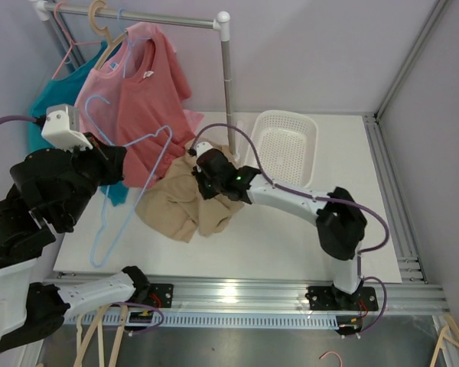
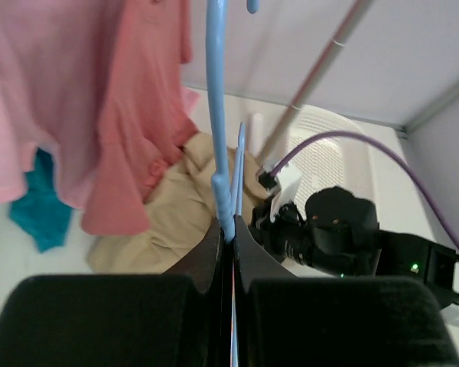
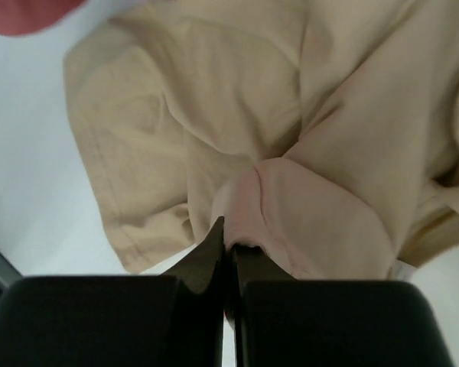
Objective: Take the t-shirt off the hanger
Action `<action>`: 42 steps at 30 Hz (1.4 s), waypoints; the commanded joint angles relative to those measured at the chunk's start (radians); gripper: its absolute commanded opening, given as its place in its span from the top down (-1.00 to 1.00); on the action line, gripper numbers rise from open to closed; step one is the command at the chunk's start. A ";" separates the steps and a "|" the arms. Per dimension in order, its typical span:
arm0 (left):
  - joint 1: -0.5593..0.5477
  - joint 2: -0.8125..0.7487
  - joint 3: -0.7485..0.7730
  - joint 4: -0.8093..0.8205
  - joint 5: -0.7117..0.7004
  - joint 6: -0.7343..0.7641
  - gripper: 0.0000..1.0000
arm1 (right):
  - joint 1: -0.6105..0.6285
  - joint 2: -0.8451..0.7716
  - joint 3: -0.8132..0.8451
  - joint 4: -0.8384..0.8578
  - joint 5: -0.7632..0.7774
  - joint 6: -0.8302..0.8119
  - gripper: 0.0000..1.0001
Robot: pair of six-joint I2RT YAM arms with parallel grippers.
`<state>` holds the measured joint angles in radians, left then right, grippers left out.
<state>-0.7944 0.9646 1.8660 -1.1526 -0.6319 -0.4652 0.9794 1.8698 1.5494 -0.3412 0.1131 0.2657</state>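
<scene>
A beige t-shirt [image 1: 185, 205] lies crumpled on the white table, off the hanger. My right gripper [image 1: 203, 177] is shut on a fold of it [image 3: 291, 214], with the cloth bunched at the fingertips. My left gripper [image 1: 116, 164] is shut on a bare light-blue hanger [image 1: 126, 191], which hangs free beside the shirt. In the left wrist view the hanger's blue bar [image 2: 219, 115] rises straight from the closed jaws, with the beige shirt [image 2: 168, 214] behind it.
A pink t-shirt [image 1: 141, 92] and a teal one [image 1: 57, 95] hang on hangers from the rail [image 1: 153, 17] at the back left. The rail's post [image 1: 228, 76] stands behind the shirt. A white basket [image 1: 284, 145] sits at the back right.
</scene>
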 commanded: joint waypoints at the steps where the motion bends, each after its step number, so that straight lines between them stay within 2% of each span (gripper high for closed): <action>1: 0.029 -0.001 0.045 0.050 -0.153 0.086 0.99 | -0.005 0.104 0.110 -0.088 -0.041 -0.003 1.00; 5: 0.050 -0.023 -0.011 0.146 -0.161 0.170 0.99 | -0.030 0.244 0.314 -0.116 -0.064 -0.006 1.00; 6: 0.063 -0.026 -0.021 0.177 -0.141 0.180 0.99 | -0.037 0.293 0.349 -0.134 -0.066 -0.003 0.91; 7: 0.075 -0.023 -0.030 0.189 -0.125 0.186 0.99 | -0.050 0.317 0.383 -0.143 -0.066 -0.002 0.62; 9: 0.110 -0.009 -0.047 0.205 -0.060 0.192 0.99 | -0.065 0.380 0.471 -0.166 -0.084 0.000 0.43; 10: 0.121 -0.004 -0.050 0.209 -0.037 0.197 0.99 | -0.068 0.396 0.489 -0.171 -0.090 0.001 0.09; 12: 0.141 0.009 -0.047 0.212 0.007 0.200 0.99 | -0.073 0.434 0.520 -0.180 -0.086 0.000 -0.47; 13: 0.146 0.014 -0.048 0.218 0.017 0.207 0.99 | -0.077 0.445 0.525 -0.188 -0.081 0.001 -0.98; 17: 0.155 0.025 -0.044 0.249 0.054 0.224 0.99 | -0.085 0.511 0.532 -0.238 -0.148 0.004 -0.99; 24: 0.164 0.086 0.022 0.248 0.083 0.227 0.99 | -0.059 0.609 0.552 -0.335 -0.132 -0.008 -0.99; 25: 0.165 0.091 0.025 0.249 0.083 0.230 0.99 | -0.054 0.624 0.561 -0.349 -0.128 -0.017 -0.83; 26: 0.164 0.101 0.027 0.257 0.081 0.232 0.99 | -0.048 0.632 0.571 -0.360 -0.122 -0.022 -0.56; 27: 0.167 0.108 0.027 0.260 0.078 0.234 0.99 | -0.045 0.638 0.580 -0.373 -0.115 -0.023 0.63; 28: 0.170 0.114 0.028 0.264 0.078 0.235 0.99 | -0.044 0.638 0.583 -0.392 -0.080 -0.020 1.00; 31: 0.175 0.138 0.036 0.280 0.084 0.243 0.99 | -0.042 0.571 0.522 -0.339 -0.078 -0.008 1.00; 32: 0.178 0.143 0.044 0.284 0.086 0.246 0.99 | -0.044 0.528 0.429 -0.305 -0.082 0.003 1.00; 35: 0.185 0.157 0.021 0.342 0.092 0.273 0.99 | -0.044 0.330 0.283 -0.225 -0.101 0.023 1.00; 39: 0.202 0.184 -0.002 0.441 0.092 0.300 0.99 | -0.024 0.017 0.183 -0.235 -0.086 0.036 1.00; 42: 0.213 0.210 -0.036 0.540 0.080 0.321 0.99 | -0.008 -0.121 0.172 -0.294 -0.018 0.043 1.00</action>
<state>-0.5987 1.1587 1.8568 -0.7601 -0.5499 -0.1913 0.9489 1.9709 1.6970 -0.6285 0.0460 0.2882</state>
